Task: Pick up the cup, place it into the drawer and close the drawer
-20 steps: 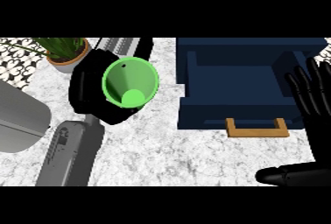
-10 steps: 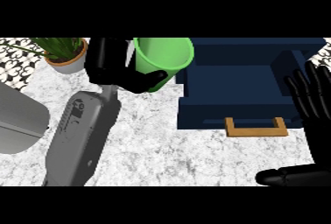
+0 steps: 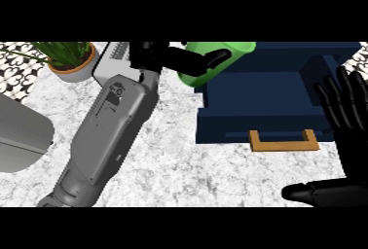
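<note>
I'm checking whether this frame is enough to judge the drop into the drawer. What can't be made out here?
Head view only:
- Green cup: upper part cut off by the top edge; its middle hidden by the left hand.
- Drawer: its floor is in plain view, empty.
- Right hand: its outer side cut off by the right edge.
- Potted plant: leaf tips cut off by the top edge.

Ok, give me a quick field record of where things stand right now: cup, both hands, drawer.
cup: green cup, held at the open drawer's far left edge
left hand: left hand, curled round the cup
right hand: right hand, open, resting at the view's right edge
drawer: blue drawer, open, wooden handle toward the robot
cup in drawer: not yet
</note>
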Robot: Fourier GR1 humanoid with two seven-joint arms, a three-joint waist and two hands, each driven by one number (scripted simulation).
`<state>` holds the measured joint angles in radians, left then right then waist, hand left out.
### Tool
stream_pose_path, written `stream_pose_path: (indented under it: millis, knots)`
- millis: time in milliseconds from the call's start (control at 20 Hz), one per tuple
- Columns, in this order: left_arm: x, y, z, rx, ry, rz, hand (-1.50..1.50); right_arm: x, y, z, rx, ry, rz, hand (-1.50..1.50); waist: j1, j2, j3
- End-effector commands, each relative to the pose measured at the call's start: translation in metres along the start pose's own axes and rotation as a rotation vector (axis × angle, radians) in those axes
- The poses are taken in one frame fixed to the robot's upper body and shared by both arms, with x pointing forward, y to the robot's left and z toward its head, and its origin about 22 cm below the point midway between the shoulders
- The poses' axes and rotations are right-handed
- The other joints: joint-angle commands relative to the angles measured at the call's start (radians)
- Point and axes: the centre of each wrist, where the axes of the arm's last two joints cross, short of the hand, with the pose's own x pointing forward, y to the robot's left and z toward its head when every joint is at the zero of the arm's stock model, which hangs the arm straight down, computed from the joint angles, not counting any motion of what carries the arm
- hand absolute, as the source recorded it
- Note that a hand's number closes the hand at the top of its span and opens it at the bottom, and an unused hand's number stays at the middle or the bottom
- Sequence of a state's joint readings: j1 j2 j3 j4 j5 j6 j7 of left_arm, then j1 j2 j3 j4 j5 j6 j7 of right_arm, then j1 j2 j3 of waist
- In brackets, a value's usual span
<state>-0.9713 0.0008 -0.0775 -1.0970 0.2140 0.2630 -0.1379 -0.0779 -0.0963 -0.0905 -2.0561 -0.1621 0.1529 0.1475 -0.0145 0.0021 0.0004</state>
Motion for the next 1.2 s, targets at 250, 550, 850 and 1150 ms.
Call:
stream_pose_path:
  millis: [250, 550, 850, 1150]
  knots:
    - [-0.019, -0.028, -0.023, 0.028, 0.055, -0.049, 1.50, 0.004, -0.008, -0.006, 0.020, 0.001, -0.006, -1.50, -0.013, 0.002, 0.000]
    - [-0.059, -0.018, -0.012, 0.030, 0.088, -0.081, 1.50, 0.004, -0.006, -0.014, 0.034, 0.001, -0.005, -1.50, -0.027, 0.008, 0.000]
    - [-0.064, -0.030, -0.018, 0.008, 0.166, -0.122, 1.50, -0.006, -0.005, -0.011, 0.050, -0.027, -0.018, -1.50, -0.056, 0.014, 0.001]
    - [-0.069, -0.039, -0.015, -0.036, 0.167, -0.199, 1.50, -0.004, -0.014, -0.014, 0.045, -0.026, -0.005, -1.50, -0.072, 0.017, 0.001]
